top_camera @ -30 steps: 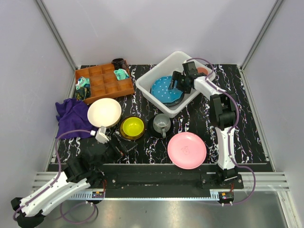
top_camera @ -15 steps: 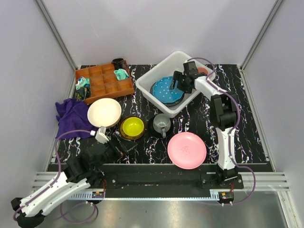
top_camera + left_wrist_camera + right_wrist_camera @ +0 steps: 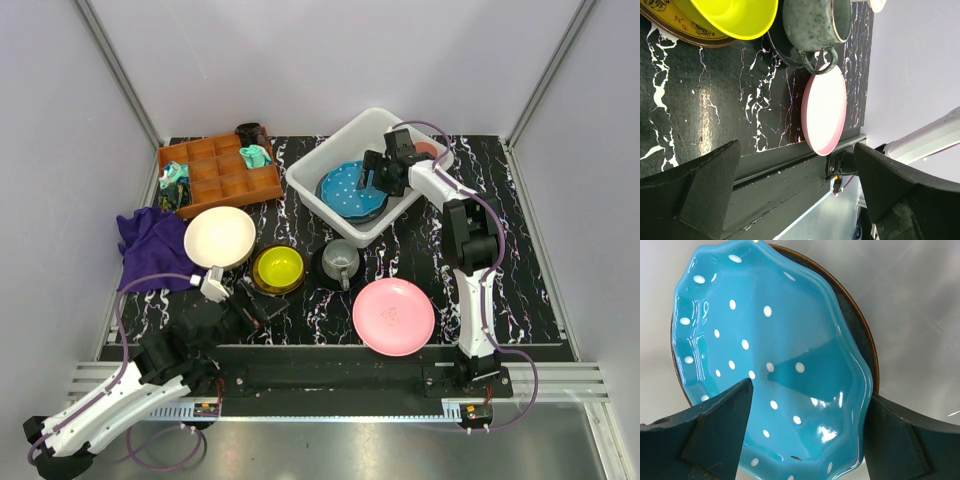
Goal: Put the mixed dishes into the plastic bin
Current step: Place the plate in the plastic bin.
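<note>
The plastic bin point(image 3: 340, 140) stands at the back centre. In it a blue white-dotted plate point(image 3: 345, 190) point(image 3: 775, 355) lies on a darker brown-rimmed plate point(image 3: 864, 340). My right gripper point(image 3: 372, 178) point(image 3: 809, 390) hangs open just above the dotted plate, one finger on each side of its rim, holding nothing. On the table in front are a cream bowl point(image 3: 220, 237), a yellow bowl point(image 3: 278, 267) point(image 3: 735, 15), a grey mug point(image 3: 342, 257) point(image 3: 812, 22) on a black saucer point(image 3: 322, 268) point(image 3: 782, 50), and a pink plate point(image 3: 393, 316) point(image 3: 825, 110). My left gripper point(image 3: 255, 305) point(image 3: 796, 147) is open and empty, low near the front edge by the yellow bowl.
A brown wooden compartment tray point(image 3: 218, 172) with small items sits at the back left. In front of it lies a purple cloth point(image 3: 150, 240). Something reddish point(image 3: 428, 148) shows in the bin's far corner behind the right arm. A metal rail point(image 3: 330, 375) runs along the near edge.
</note>
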`<action>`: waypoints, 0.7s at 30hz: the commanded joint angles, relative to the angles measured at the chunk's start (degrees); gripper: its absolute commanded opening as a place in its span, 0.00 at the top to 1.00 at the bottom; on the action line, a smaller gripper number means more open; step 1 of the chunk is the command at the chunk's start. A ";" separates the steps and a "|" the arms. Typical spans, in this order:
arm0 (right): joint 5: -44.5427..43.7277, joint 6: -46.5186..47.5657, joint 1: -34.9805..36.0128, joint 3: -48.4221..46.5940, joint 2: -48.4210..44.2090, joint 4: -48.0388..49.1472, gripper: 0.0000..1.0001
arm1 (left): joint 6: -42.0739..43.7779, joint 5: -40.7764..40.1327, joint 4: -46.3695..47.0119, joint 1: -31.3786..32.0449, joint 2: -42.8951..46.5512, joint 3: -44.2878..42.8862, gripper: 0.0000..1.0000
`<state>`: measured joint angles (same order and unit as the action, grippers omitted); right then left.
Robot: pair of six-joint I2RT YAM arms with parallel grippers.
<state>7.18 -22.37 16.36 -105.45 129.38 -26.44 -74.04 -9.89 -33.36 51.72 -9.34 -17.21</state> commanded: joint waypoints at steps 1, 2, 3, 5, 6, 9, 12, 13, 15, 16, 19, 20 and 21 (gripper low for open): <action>-1.02 1.80 0.43 -1.69 -2.82 -2.22 0.11 | -0.40 -0.39 1.64 0.22 0.56 0.34 0.01; -2.42 1.72 0.43 -1.25 -3.43 -2.22 0.11 | -0.49 -0.48 1.64 0.22 0.64 0.34 0.01; -2.52 1.80 0.34 -1.25 -3.61 -2.13 0.11 | -0.40 -0.48 1.64 0.22 0.64 0.34 0.01; -3.22 1.98 0.34 -1.08 -4.22 -2.22 0.11 | -0.49 -0.57 1.72 0.22 0.64 0.25 0.01; -3.22 1.89 0.34 -0.90 -4.57 -2.04 0.11 | -0.58 -0.57 1.64 0.22 0.64 0.25 0.01; -2.25 1.28 0.34 -1.43 -4.84 -2.22 0.11 | -0.58 -0.66 1.72 0.22 0.64 0.34 0.01; -2.35 0.67 0.34 -1.34 -5.98 -2.04 0.11 | -0.40 -0.48 1.64 0.22 0.29 0.07 0.01; -2.09 0.40 0.34 -1.25 -6.33 -1.61 0.11 | -0.40 -0.48 1.64 0.22 0.29 0.07 0.01; -1.56 -0.04 0.34 -1.43 -7.12 -1.51 0.11 | -0.49 -0.57 1.72 0.22 0.29 0.07 0.01; -1.21 -0.30 0.34 -1.51 -7.30 -1.34 0.11 | -0.49 -0.57 1.72 0.22 0.29 0.07 0.01; 0.02 -0.39 0.34 -2.57 -7.48 -1.51 0.11 | -0.49 -0.57 1.72 0.22 0.29 0.16 0.01; 0.11 -0.31 0.34 -2.92 -7.48 -1.51 0.11 | -0.49 -0.57 1.72 0.22 0.29 0.16 0.01; 0.11 -0.13 0.34 -3.01 -7.48 -1.60 0.11 | -0.40 -0.57 1.72 0.22 0.29 0.16 0.01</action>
<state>6.50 -22.31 16.36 -105.47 127.20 -29.89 -74.06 -9.89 -33.36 51.72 -9.34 -17.21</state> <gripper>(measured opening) 0.886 0.987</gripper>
